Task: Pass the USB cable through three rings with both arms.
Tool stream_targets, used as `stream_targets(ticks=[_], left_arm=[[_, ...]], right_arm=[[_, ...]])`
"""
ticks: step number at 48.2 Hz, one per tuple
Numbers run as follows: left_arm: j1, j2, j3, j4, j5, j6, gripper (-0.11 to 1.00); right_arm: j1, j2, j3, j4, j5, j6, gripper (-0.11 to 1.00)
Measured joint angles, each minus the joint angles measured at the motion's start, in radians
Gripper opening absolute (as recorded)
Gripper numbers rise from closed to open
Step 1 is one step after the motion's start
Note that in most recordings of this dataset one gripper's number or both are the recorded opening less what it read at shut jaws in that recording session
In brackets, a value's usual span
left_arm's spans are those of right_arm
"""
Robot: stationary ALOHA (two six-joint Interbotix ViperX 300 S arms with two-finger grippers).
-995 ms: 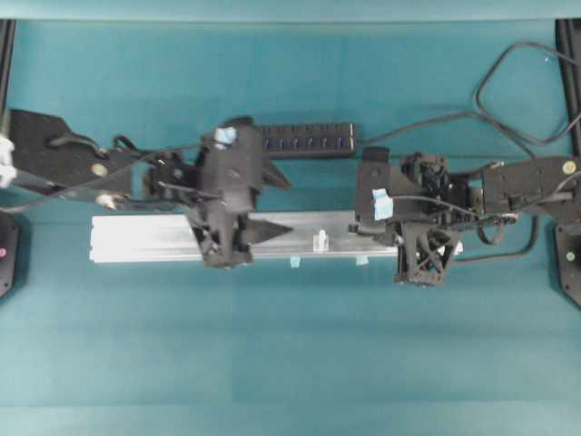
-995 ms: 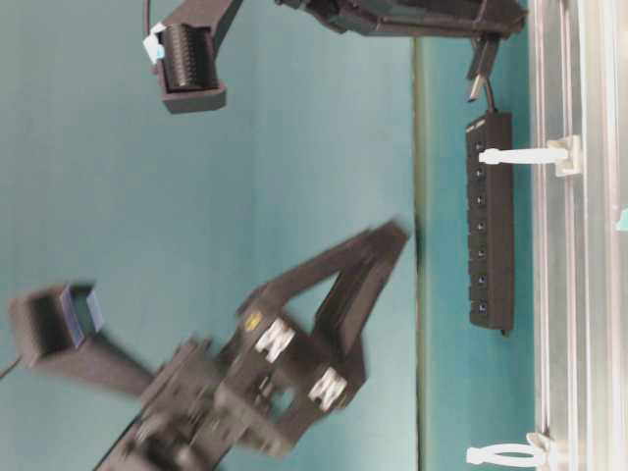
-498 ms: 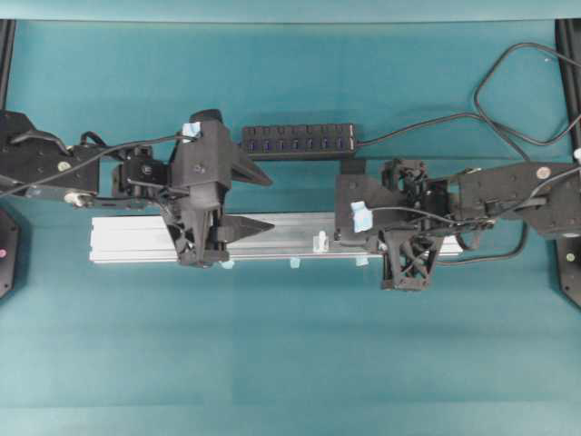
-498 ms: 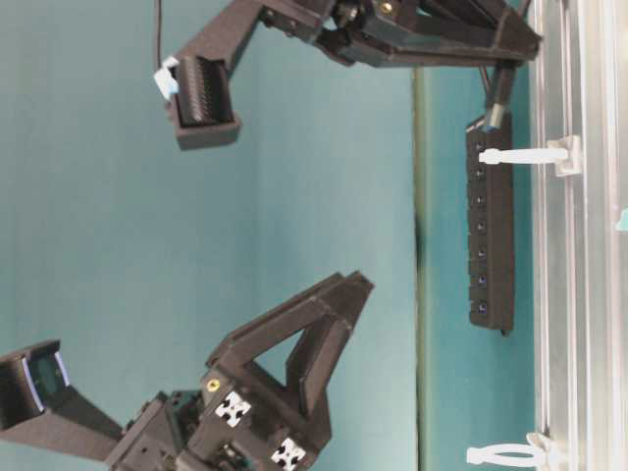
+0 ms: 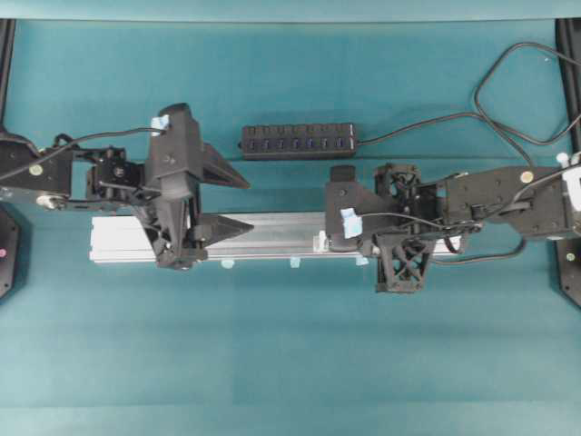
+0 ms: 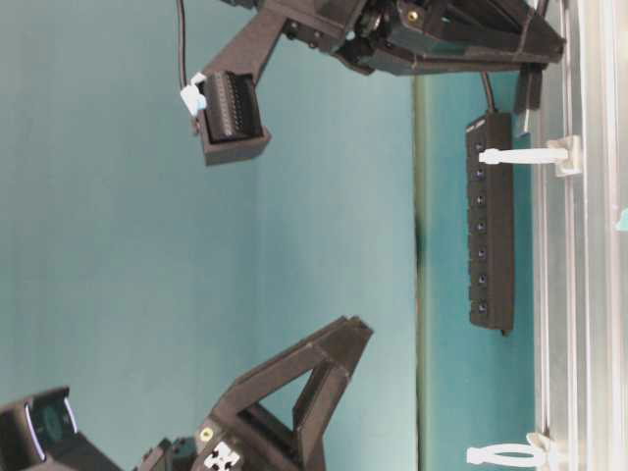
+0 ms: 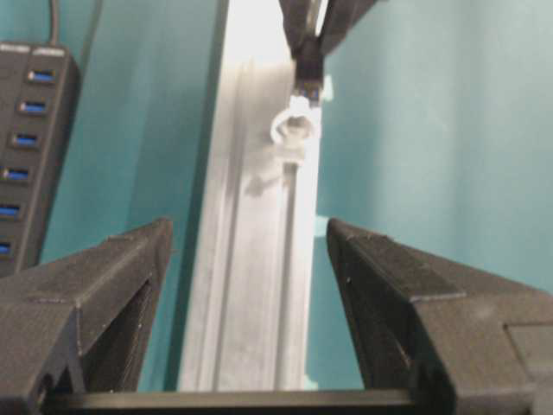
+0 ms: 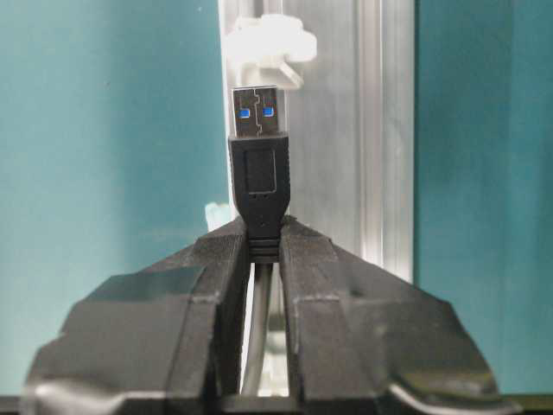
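Observation:
My right gripper (image 8: 263,235) is shut on the black plug of the USB cable (image 8: 257,169). Its metal tip points at a white ring (image 8: 268,39) on the silver rail (image 8: 346,130) and stops just short of it. Overhead, that right gripper (image 5: 331,238) sits beside the same ring (image 5: 320,241). In the left wrist view the plug (image 7: 308,69) hangs just behind this ring (image 7: 295,130). My left gripper (image 7: 248,226) is open and empty, straddling the rail (image 7: 259,277) further left (image 5: 231,202). The table-level view shows two rings (image 6: 525,155) (image 6: 500,454).
A black multi-port hub (image 5: 298,140) lies behind the rail, and its thick cord (image 5: 508,82) loops away to the back right. Small pale blue tape tabs (image 5: 293,262) mark the rail's front edge. Teal cloth covers the table (image 5: 290,363).
The left arm has drawn back to the left along the rail, staying open. The right arm has moved left with the plug, closer to the middle ring.

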Motion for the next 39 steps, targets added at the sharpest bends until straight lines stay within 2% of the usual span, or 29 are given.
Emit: stream_targets(ticks=[11, 19, 39], left_arm=[[0.000, -0.008, 0.006, 0.000, -0.012, -0.038, 0.76], [0.002, -0.008, 0.006, -0.002, -0.012, -0.041, 0.76], [0.000, -0.008, 0.011, -0.002, -0.012, -0.043, 0.76]], right_arm=[[-0.005, 0.035, -0.066, 0.000, 0.060, 0.000, -0.06], [-0.005, 0.057, -0.112, 0.000, 0.110, -0.002, -0.06], [-0.003, 0.064, -0.126, 0.003, 0.078, -0.002, -0.06]])
